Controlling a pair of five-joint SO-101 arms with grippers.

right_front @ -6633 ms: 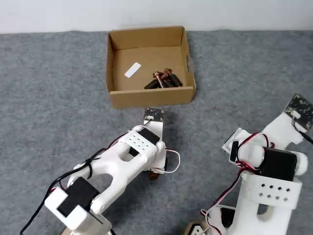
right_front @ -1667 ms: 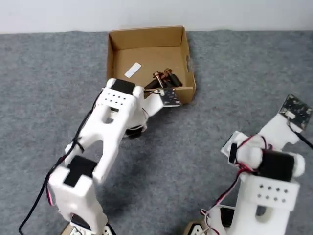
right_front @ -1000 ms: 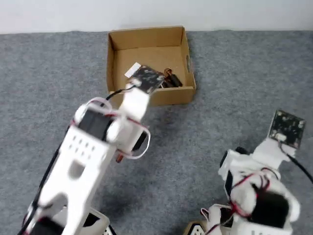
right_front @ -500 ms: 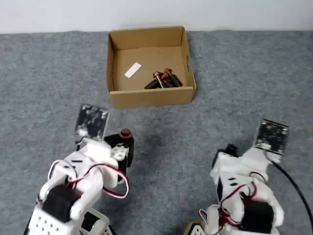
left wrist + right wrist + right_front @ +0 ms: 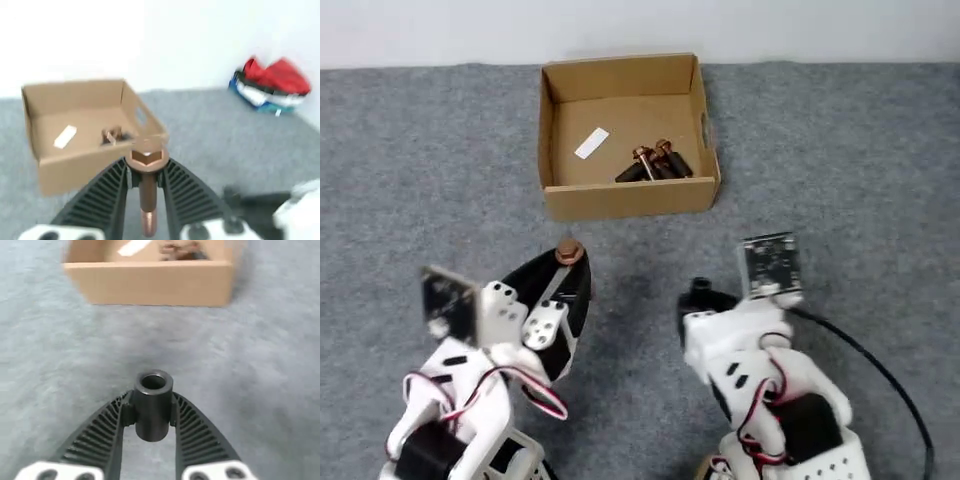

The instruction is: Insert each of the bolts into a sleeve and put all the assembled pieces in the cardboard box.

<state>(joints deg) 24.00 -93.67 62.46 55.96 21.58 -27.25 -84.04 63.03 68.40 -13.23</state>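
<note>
My left gripper [image 5: 145,172] is shut on a copper bolt [image 5: 145,187], hex head toward the cardboard box [image 5: 80,170]; in the high view the bolt head [image 5: 568,252] pokes from the black fingers [image 5: 560,300] just in front of the box's front wall [image 5: 630,198]. My right gripper [image 5: 152,415] is shut on a black sleeve [image 5: 152,402], its open bore facing the camera; from above the sleeve [image 5: 702,293] sits at the tip of the arm on the right. Assembled bolt-and-sleeve pieces [image 5: 655,162] lie inside the box.
A white label [image 5: 591,143] lies on the box floor. Grey carpet [image 5: 820,170] covers the table. A red and blue bundle [image 5: 270,82] lies by the wall in the left wrist view. A black cable [image 5: 880,365] trails from the arm on the right.
The left arm rose well above the table, carrying the bolt. The right arm shifted left toward the middle with the sleeve.
</note>
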